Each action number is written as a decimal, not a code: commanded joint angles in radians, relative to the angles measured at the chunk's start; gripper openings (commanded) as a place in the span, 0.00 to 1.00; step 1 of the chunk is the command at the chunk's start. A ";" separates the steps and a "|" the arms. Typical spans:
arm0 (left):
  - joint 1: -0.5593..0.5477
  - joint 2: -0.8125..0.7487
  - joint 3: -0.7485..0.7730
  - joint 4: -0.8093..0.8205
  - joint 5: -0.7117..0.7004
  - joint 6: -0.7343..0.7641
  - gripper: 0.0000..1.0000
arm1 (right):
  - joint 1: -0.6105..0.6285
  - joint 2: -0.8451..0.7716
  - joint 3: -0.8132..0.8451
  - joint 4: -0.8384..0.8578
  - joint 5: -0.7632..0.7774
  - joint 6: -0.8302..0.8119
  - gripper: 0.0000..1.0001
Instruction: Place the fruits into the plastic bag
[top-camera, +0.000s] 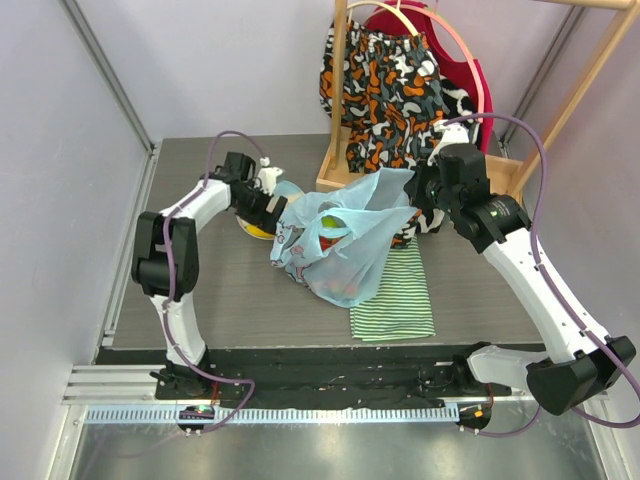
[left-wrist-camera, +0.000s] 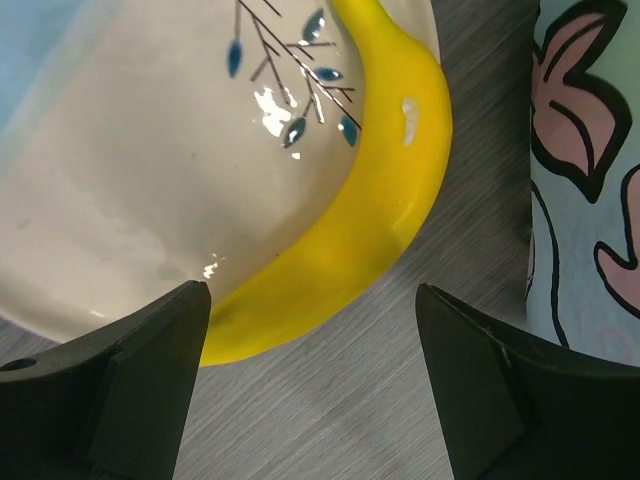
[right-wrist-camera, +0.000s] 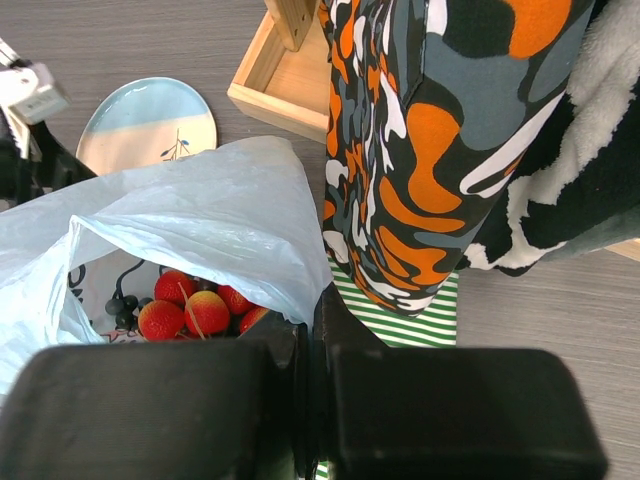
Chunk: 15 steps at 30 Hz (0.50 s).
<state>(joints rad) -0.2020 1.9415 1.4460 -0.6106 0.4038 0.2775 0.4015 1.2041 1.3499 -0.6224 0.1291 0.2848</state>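
The light-blue plastic bag (top-camera: 345, 245) stands open mid-table. My right gripper (top-camera: 420, 197) is shut on its right rim (right-wrist-camera: 255, 215) and holds the mouth up. Inside lie red strawberries (right-wrist-camera: 190, 305) and dark grapes (right-wrist-camera: 120, 310); the green apple (top-camera: 328, 222) shows through the opening from above. The yellow banana (left-wrist-camera: 370, 200) lies on the edge of the pale leaf-sketch plate (left-wrist-camera: 150, 150), left of the bag (left-wrist-camera: 590, 200). My left gripper (left-wrist-camera: 310, 295) is open and empty just above the banana's near end, one finger on each side of it.
A green-and-white striped cloth (top-camera: 395, 295) lies under the bag's right side. A wooden rack base (top-camera: 345, 175) with a hanging orange-and-black garment (top-camera: 395, 85) stands at the back, close to my right gripper. Grey walls enclose the table.
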 joint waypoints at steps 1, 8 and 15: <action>-0.019 0.023 0.047 -0.028 -0.012 0.045 0.87 | -0.007 -0.002 0.018 0.047 0.017 -0.003 0.01; -0.025 0.083 0.102 -0.048 -0.069 0.019 0.73 | -0.007 -0.002 0.009 0.050 0.018 -0.001 0.01; -0.030 0.112 0.117 -0.029 -0.102 -0.001 0.60 | -0.009 -0.005 0.002 0.053 0.024 -0.001 0.01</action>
<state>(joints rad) -0.2291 2.0396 1.5242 -0.6449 0.3256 0.2897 0.4004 1.2045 1.3468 -0.6216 0.1291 0.2855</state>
